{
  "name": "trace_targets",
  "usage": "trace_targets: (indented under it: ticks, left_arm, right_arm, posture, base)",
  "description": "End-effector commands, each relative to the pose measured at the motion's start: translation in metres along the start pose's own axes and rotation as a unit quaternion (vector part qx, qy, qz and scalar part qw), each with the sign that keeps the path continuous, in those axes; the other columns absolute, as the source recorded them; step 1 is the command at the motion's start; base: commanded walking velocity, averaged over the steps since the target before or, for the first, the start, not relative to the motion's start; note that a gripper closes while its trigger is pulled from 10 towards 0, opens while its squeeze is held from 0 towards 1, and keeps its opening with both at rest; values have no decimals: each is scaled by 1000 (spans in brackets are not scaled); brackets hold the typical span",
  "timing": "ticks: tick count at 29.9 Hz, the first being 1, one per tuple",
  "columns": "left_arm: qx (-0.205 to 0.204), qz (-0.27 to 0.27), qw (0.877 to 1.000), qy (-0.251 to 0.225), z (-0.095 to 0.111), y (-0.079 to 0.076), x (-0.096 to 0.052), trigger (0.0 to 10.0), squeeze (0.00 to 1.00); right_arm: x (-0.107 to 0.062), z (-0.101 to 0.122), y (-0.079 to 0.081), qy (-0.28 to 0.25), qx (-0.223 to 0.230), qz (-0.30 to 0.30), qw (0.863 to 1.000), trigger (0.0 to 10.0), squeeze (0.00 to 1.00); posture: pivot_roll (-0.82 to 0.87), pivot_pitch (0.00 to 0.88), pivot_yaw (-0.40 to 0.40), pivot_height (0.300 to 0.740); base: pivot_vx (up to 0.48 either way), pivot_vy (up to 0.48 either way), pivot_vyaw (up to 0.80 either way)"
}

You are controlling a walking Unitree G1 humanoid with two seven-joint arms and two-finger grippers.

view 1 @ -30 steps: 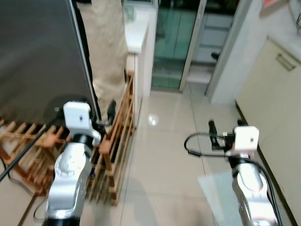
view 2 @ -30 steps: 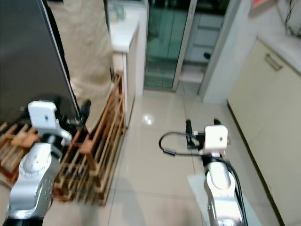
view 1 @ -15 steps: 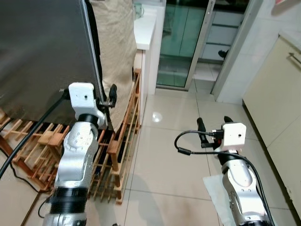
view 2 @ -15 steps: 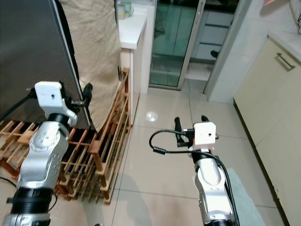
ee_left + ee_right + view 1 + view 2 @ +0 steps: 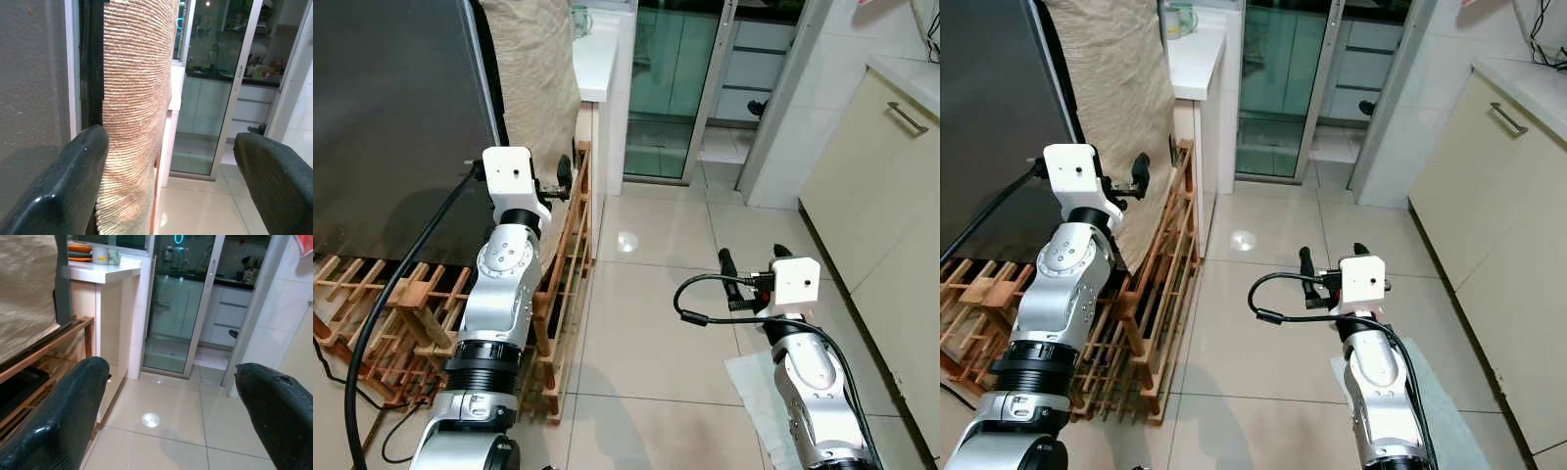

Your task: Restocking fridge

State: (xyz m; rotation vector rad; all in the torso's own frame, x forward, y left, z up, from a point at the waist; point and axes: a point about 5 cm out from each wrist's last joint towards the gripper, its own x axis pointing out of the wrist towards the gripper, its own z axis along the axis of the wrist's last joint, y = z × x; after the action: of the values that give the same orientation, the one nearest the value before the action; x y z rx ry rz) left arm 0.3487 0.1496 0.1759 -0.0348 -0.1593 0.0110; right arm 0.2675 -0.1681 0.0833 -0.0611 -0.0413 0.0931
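Observation:
The dark grey fridge stands shut at my left, with a beige woven cloth hanging just behind its right edge. My left gripper is raised beside that edge, open, with nothing between its fingers. One of its fingertips points at the cloth. My right gripper is held out low over the tiled floor, open and empty, facing the glass door.
A wooden slatted rack lies on the floor below the fridge, under my left arm. A white counter carries cups. A glass sliding door is ahead and cream cabinets are on the right. A pale mat lies by my right arm.
The camera has shifted and the picture has sharpened. My left gripper has risen along the fridge's right edge. The right arm holds much the same pose.

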Motion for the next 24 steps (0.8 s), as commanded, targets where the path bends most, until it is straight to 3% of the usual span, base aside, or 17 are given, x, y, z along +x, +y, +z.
trace_targets:
  ticks: [1, 18, 24]
  left_arm:
    - [-4, 21, 1000, 6, -2, 2, 4, 10000, 0]
    - [-23, 54, 998, 3, -1, 15, 1, 10000, 0]
    - [-74, 109, 991, 36, -9, 27, -1, 10000, 0]
  right_arm:
    - [-2, -3, -2, 11, 1, 0, 1000, 10000, 0]
    - [-3, -6, -2, 20, 0, 2, 1000, 10000, 0]
    - [-4, -8, -2, 23, 3, 1, 1000, 10000, 0]
  posture:
    - [-57, 0, -29, 740]
    - [-56, 0, -26, 740]
    - [-57, 0, -25, 740]
  base:
    - [0, 0, 0]
    - [0, 0, 0]
    - [0, 0, 0]
